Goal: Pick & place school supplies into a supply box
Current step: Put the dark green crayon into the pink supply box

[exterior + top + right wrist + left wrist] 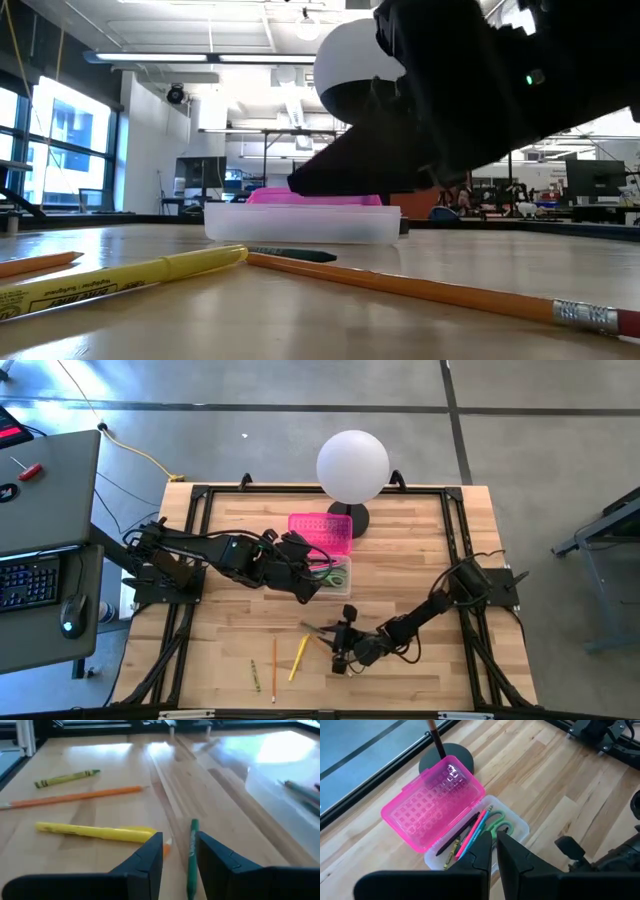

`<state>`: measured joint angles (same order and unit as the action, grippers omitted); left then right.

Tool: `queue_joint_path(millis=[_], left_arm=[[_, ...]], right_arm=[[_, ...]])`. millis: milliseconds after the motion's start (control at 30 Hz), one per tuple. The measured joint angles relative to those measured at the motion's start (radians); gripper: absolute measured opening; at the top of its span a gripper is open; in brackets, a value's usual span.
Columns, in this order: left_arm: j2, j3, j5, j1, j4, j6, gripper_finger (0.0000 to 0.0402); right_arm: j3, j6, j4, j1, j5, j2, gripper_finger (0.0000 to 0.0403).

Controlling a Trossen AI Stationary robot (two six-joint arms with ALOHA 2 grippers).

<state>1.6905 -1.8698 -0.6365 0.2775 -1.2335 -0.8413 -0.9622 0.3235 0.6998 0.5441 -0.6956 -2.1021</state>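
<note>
Supply box (322, 550) lies lid-open beside the white globe lamp (352, 465), already holding scissors (499, 824) and a few pens. Left gripper (493, 851) hovers over the box's near edge, fingers nearly together, nothing between them. Right gripper (179, 851) sits low on the table, box-side of the loose supplies, fingers spread around a green pen (192, 856); yellow marker (95, 832) and orange pencil (75, 797) lie just beyond. Best approach: centre on the pen shaft, drop flush, close square, avoid nudging the marker.
</note>
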Motion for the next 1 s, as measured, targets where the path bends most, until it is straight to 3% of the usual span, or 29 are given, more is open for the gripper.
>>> queue_joint_path(millis=[400,600,733,867,1000], left_arm=[[0.0,0.0,-0.001,0.0,0.004,-0.001,0.006],[0.0,0.0,-0.002,0.0,0.002,0.002,0.006],[0.0,0.0,-0.001,0.0,0.0,0.002,0.006],[0.0,0.0,-0.001,0.0,-0.005,0.002,0.006],[0.0,0.0,-0.001,0.0,-0.004,0.002,0.006]], right_arm=[[-0.002,0.03,0.004,-0.039,-0.064,-0.098,0.0094],[-0.002,0.09,0.054,-0.077,0.015,-0.174,0.0094],[-0.005,0.122,0.07,-0.071,-0.066,-0.226,0.0093],[-0.004,0.114,0.08,-0.068,-0.082,-0.234,0.0073],[-0.001,0.079,0.122,-0.077,-0.055,-0.236,0.0029]])
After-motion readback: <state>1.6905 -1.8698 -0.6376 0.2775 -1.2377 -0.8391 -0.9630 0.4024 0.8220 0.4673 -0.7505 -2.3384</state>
